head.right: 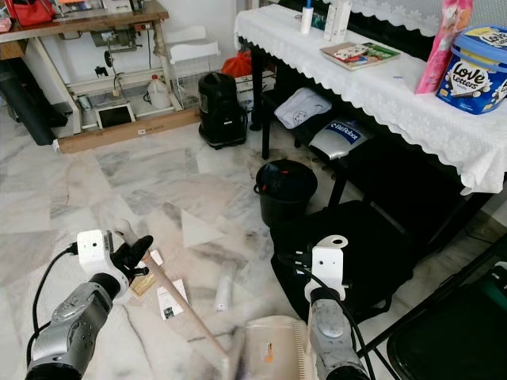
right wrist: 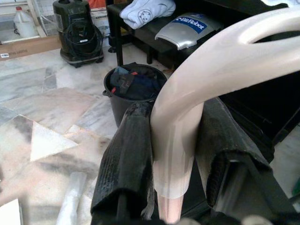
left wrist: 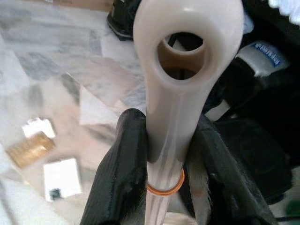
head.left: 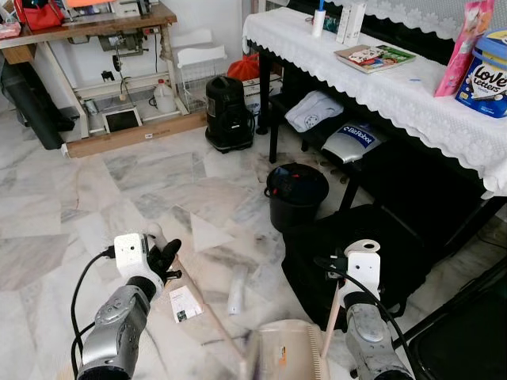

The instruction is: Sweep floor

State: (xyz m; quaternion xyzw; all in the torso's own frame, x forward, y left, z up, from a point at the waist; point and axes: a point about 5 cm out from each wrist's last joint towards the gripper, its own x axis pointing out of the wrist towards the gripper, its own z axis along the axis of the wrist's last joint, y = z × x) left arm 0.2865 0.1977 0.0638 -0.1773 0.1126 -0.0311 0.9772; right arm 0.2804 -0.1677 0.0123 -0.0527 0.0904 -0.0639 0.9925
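Note:
My left gripper (head.left: 164, 257) is shut on the cream top end of a broom handle (left wrist: 180, 70). Its wooden stick (head.right: 184, 305) slants down across the floor toward the bottom middle. My right gripper (right wrist: 176, 145) is shut on the curved cream handle (right wrist: 220, 61) of a beige dustpan (head.left: 285, 352), which sits blurred at the bottom edge between my arms. Litter lies on the marble floor ahead: a printed card (head.left: 184, 303), a pale wrapper (head.left: 237, 289) and a gold-brown scrap (head.right: 142, 283).
A black bin (head.left: 295, 194) stands just ahead on the right, with a black bag (head.left: 396, 253) beside it. A lace-covered table (head.left: 412, 99) runs along the right. A black appliance (head.left: 228, 111) and a sewing table (head.left: 95, 28) stand at the back. A folding chair (head.left: 467, 332) is near right.

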